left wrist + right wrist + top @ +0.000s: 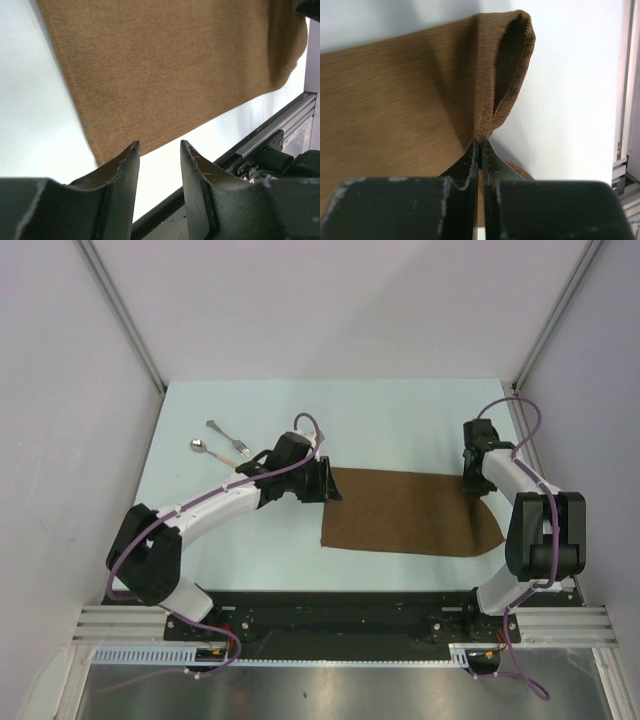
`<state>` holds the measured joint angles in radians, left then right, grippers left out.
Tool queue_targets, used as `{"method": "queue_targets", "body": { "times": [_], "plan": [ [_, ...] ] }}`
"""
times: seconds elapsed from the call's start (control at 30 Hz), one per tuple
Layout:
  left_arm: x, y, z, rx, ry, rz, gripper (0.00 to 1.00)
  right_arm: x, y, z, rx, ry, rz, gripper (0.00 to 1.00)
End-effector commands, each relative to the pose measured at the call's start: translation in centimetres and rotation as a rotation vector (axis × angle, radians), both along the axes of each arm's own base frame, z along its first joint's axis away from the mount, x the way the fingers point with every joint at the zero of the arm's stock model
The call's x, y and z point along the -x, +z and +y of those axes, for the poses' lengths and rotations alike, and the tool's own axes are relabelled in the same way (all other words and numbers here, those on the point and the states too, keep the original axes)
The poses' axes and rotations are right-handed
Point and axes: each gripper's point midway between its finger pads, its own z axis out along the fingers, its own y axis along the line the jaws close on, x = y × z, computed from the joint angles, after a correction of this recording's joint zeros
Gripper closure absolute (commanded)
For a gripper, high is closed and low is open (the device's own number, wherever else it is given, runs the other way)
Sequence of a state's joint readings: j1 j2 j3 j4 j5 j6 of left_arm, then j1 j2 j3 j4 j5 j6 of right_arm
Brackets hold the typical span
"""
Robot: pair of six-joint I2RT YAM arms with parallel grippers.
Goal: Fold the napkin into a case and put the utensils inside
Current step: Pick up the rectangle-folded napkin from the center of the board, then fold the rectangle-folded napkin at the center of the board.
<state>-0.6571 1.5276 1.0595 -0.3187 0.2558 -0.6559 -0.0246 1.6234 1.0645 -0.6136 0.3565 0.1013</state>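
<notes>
Okay, my right gripper is clamped on the napkin. The jaws are pressed together on the cloth edge with no gap between them. The pinched edge is lifted and curls into a small open loop just past my fingertips in the right wrist view. The rest of the cloth spreads away to the left of that corner.

From the top, the napkin lies on the right half of the table as one wide brown sheet. Its left edge is straight and its near right corner is rounded. My right gripper is at the far right corner, and my left gripper is at the far left corner.

My left gripper is open, holding nothing; the fingers stand apart with bare table showing between them. A corner of the napkin lies just beyond the left-hand finger in that view. I can't tell whether the finger touches the cloth.

The utensils lie on the far left of the table, well apart from the napkin, on the other side of my left arm. The fork is farther back and the spoon is just beside it, nearer to me. The spoon is angled with its head toward the far left, the fork with its tines toward the near right. The spoon's handle end and the fork's tines run close to my left wrist; I can't tell if they touch.
</notes>
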Motion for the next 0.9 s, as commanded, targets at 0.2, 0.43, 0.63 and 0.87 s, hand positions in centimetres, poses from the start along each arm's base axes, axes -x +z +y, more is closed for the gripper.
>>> {"method": "queue_targets", "body": {
  "times": [0.2,0.43,0.63,0.87],
  "plan": [
    [-1.9,3.3,2.6,0.070,0.071,-0.106,0.57,-0.4,4.7,14.4,-0.149,0.259,-0.058,1.00],
    [-1.6,3.4,3.3,0.091,0.083,-0.104,0.57,-0.9,4.2,23.0,-0.299,0.356,-0.036,1.00],
    [-1.4,2.6,3.9,0.083,0.098,-0.085,0.57,-0.7,3.7,29.0,-0.444,0.401,-0.021,1.00],
    [-1.1,1.9,4.0,0.094,0.098,-0.066,0.57,-1.0,4.0,32.8,-0.603,0.371,-0.038,1.00]
  ]
}}
